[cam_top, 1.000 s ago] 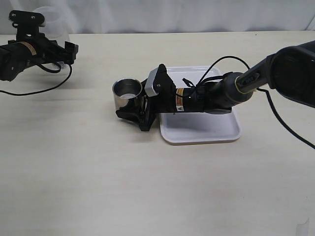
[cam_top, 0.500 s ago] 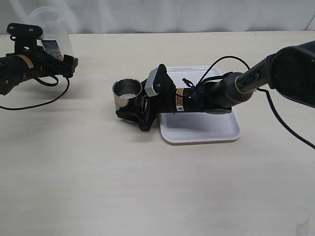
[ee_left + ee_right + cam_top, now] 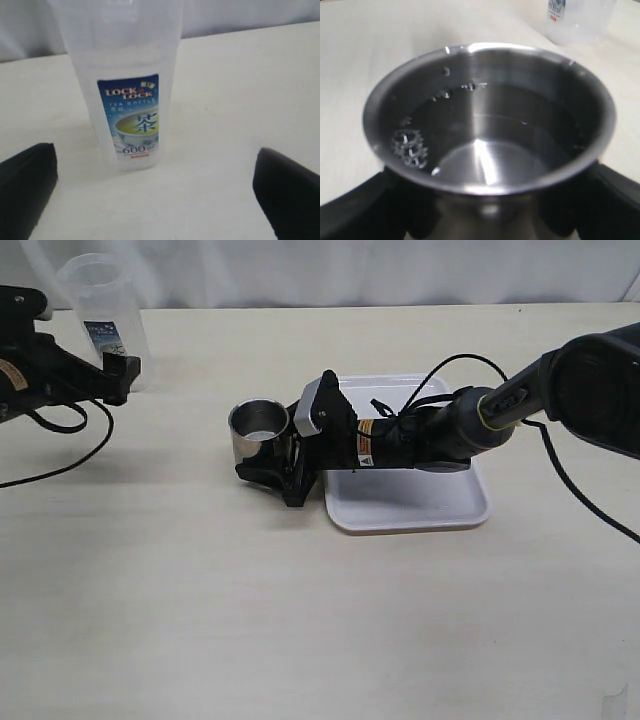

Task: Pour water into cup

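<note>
The tall translucent container with a blue-and-white label stands upright on the table at the far left; its water level cannot be told. In the left wrist view the container stands free ahead of the jaws. My left gripper is open and empty, a little in front of it. The shiny steel cup stands left of the tray. My right gripper is shut on its lower wall. In the right wrist view the cup holds clear water, with droplets on its inner wall.
A white tray lies under my right arm, right of the cup. Black cables trail from both arms, one looping on the table at the left. A pale curtain runs along the far table edge.
My left gripper has drawn back to the left, away from the container, which now stands free on the table. The right gripper and cup have not moved.
</note>
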Controlling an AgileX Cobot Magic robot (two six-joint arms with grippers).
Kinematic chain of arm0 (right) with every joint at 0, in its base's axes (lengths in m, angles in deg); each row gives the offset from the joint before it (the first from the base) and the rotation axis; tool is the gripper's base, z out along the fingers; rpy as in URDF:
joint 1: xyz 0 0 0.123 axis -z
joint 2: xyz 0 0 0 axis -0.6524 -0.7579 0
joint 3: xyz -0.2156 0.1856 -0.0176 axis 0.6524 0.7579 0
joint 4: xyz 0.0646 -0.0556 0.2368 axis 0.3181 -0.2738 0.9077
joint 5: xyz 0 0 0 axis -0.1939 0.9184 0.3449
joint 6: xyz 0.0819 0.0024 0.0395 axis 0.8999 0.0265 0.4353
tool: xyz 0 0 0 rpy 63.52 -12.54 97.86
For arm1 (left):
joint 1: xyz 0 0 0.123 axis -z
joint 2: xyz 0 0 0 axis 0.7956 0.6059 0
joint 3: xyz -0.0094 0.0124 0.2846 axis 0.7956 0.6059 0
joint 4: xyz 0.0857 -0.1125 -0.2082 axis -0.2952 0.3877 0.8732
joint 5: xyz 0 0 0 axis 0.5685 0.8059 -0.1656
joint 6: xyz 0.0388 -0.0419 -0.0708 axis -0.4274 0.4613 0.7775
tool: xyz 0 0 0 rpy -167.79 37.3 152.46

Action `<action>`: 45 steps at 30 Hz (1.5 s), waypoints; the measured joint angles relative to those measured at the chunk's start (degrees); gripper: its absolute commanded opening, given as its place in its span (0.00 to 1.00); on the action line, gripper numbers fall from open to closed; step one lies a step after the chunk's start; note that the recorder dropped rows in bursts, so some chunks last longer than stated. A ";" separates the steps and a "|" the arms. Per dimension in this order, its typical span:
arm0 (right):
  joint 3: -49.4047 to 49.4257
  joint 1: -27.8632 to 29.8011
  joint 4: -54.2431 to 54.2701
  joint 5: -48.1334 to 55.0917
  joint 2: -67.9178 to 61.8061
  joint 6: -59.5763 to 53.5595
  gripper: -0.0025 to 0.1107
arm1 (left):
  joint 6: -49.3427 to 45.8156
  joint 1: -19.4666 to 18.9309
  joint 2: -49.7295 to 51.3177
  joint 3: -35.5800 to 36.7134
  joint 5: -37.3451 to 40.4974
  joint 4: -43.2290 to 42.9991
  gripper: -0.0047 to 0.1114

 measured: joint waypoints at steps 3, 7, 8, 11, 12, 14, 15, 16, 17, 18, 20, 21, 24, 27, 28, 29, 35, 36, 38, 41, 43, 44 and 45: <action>0.00 0.00 0.00 0.00 0.00 0.00 0.06 | 0.00 0.00 -5.86 2.83 0.46 0.29 0.90; 0.00 0.00 0.00 0.00 0.00 0.00 0.06 | 0.21 0.00 -13.81 6.63 2.15 1.62 0.90; 0.00 0.00 0.00 0.00 0.00 0.00 0.06 | 0.21 0.00 -16.19 7.52 3.18 2.11 0.90; 0.00 0.00 0.00 0.00 0.00 0.00 0.06 | 0.80 0.00 -25.96 10.72 5.97 2.83 0.90; 0.00 0.00 0.00 0.00 0.00 0.00 0.06 | 1.69 0.00 -31.60 12.17 7.37 2.83 0.90; 0.00 0.00 0.00 0.00 0.00 0.00 0.06 | 2.63 0.00 -39.95 14.01 10.43 2.83 0.90; 0.00 0.00 0.00 0.00 0.00 0.00 0.06 | 2.93 0.00 -42.90 14.49 11.62 2.83 0.90; 0.00 0.00 0.00 0.00 0.00 0.00 0.06 | 3.05 0.00 -48.32 15.24 14.65 2.83 0.90; 0.00 0.00 0.00 0.00 0.00 0.00 0.06 | 3.05 0.00 -51.32 15.36 16.31 2.83 0.90; 0.00 0.00 0.00 0.00 0.00 0.00 0.06 | 3.17 0.00 -57.07 15.50 19.16 2.92 0.90; 0.00 0.00 0.00 0.00 0.00 0.00 0.06 | 3.17 0.00 -64.11 15.50 21.92 3.05 0.90; 0.00 0.00 0.00 0.00 0.00 0.00 0.06 | 3.17 0.00 -67.62 15.50 22.46 3.05 0.90; 0.00 0.00 0.00 0.00 0.00 0.00 0.06 | 3.17 0.00 -75.51 15.50 22.61 3.05 0.90; 0.00 0.00 -0.11 0.00 0.00 0.00 0.06 | 3.17 0.00 -80.18 15.50 22.61 3.05 0.90; 0.00 0.00 -0.10 0.00 0.00 0.00 0.06 | 3.17 0.00 -81.26 15.50 22.61 3.05 0.90; 0.00 0.00 -0.10 0.00 0.00 0.10 0.06 | 3.17 0.00 -82.04 15.50 22.61 3.05 0.90; 0.00 0.00 -0.22 0.00 0.00 0.10 0.06 | 3.17 0.00 -84.71 15.50 22.61 3.05 0.90; 0.00 0.00 -0.22 0.00 0.00 0.10 0.06 | 3.17 0.00 -84.71 15.50 22.61 3.05 0.90; 0.00 0.00 -0.22 0.00 0.00 0.10 0.06 | 3.17 0.00 -84.71 15.50 22.74 3.05 0.90; 0.00 0.00 -0.22 0.00 0.00 0.10 0.06 | 3.17 0.00 -84.71 15.50 22.74 3.05 0.90; 0.00 0.00 -0.22 0.00 0.00 0.10 0.06 | 3.17 0.00 -84.71 15.50 22.74 3.05 0.90; 0.00 0.00 -0.22 0.00 0.00 0.10 0.06 | 3.17 0.00 -84.71 15.50 22.74 3.05 0.90; 0.00 0.00 -0.22 0.00 0.00 0.10 0.06 | 3.17 0.00 -84.71 15.50 22.74 3.05 0.90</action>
